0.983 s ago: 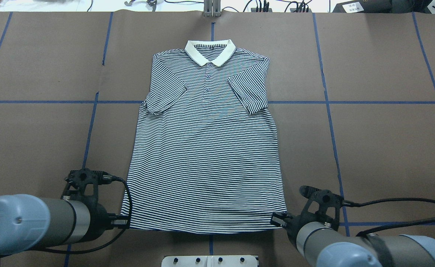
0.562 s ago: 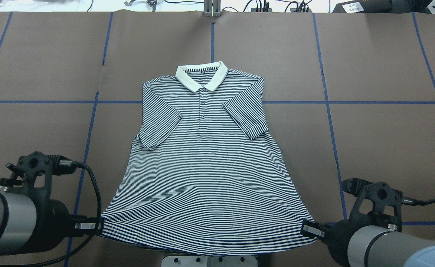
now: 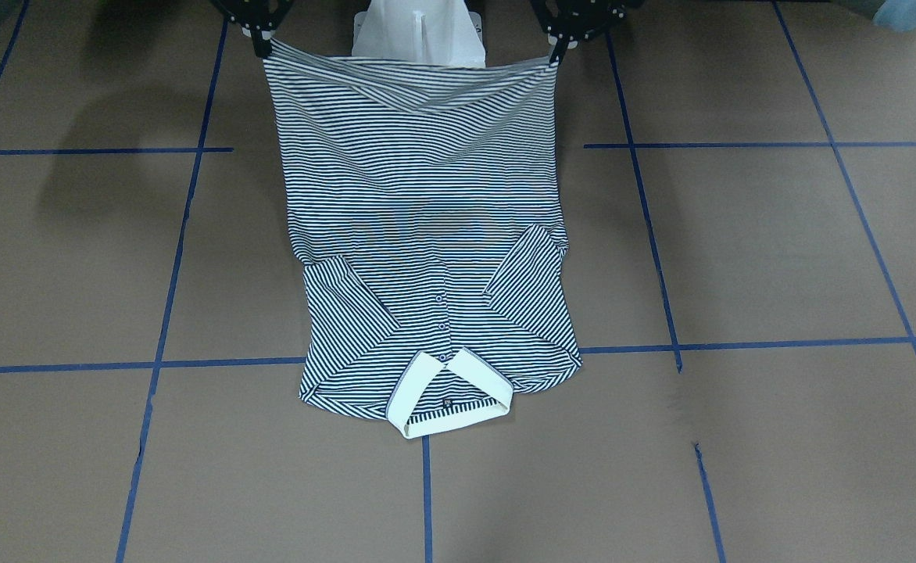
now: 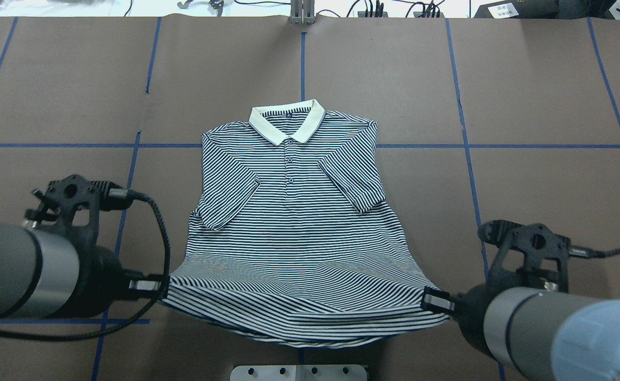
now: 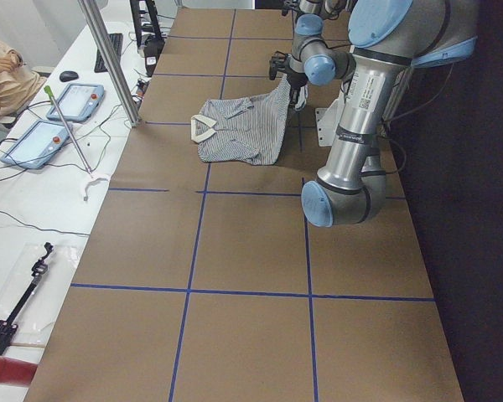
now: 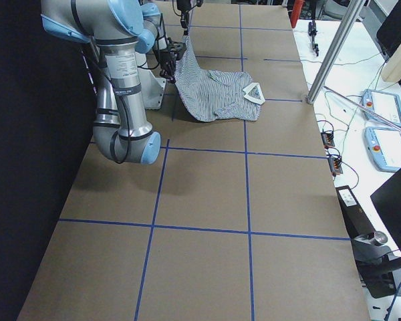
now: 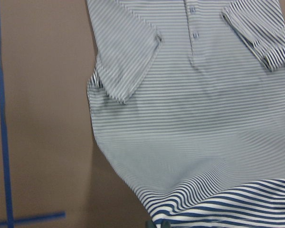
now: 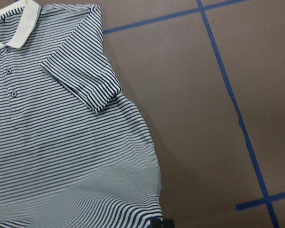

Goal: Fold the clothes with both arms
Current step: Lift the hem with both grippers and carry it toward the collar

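Note:
The striped polo shirt [image 4: 289, 238] lies face up, its cream collar [image 4: 288, 120] at the far end and both sleeves folded in over the chest. My left gripper [image 4: 162, 286] is shut on the near left hem corner. My right gripper [image 4: 430, 301] is shut on the near right hem corner. Between them the hem hangs stretched above the table, sagging in the middle. In the front-facing view the shirt [image 3: 427, 203] rises from the table to the left gripper [image 3: 556, 48] and the right gripper [image 3: 261, 45]. Both wrist views look down on the shirt [image 7: 190, 118] [image 8: 61, 142].
The white pedestal base [image 4: 299, 372] stands on the robot's side of the lifted hem. Blue tape lines [image 4: 466, 159] cross the brown table cover [image 4: 543, 211]. A metal post [image 4: 302, 10] stands at the far edge. Tablets [image 5: 59, 109] and cables lie on a side bench.
Both grippers have lifted the hem off the table and pulled it toward the robot. The collar and shoulders slid nearer along the table. The hem now hangs stretched in the air.

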